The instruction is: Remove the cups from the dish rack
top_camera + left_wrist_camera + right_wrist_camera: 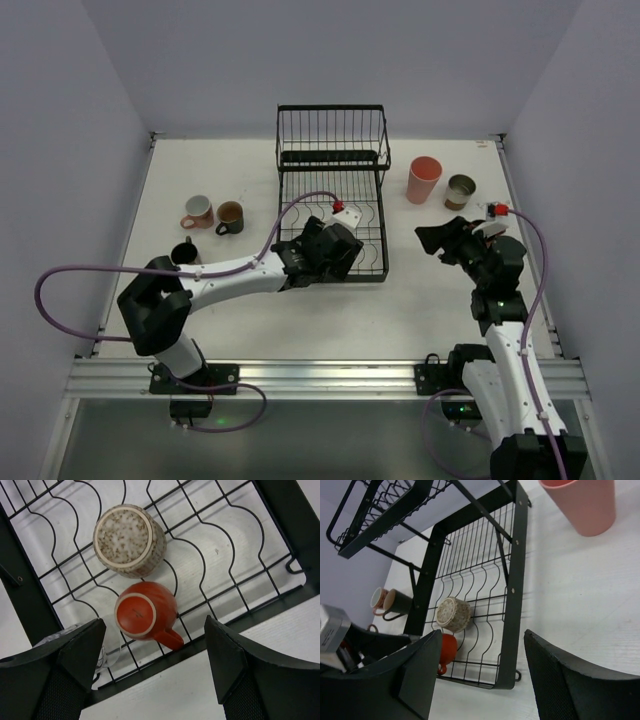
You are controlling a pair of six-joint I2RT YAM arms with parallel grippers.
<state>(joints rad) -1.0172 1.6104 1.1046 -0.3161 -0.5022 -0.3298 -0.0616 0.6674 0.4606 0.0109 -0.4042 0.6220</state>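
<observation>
Lab booth: plain walls, aluminium rail

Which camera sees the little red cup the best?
The left wrist view: the red cup sits upside down in the rack, close and whole. The right wrist view shows it small, partly hidden by a finger. In the top view the left hand covers it.

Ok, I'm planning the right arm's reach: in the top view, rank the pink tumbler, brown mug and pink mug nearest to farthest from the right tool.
1. The pink tumbler, just beyond the right tool.
2. The brown mug, left of the dish rack.
3. The pink mug, farther left.
</observation>
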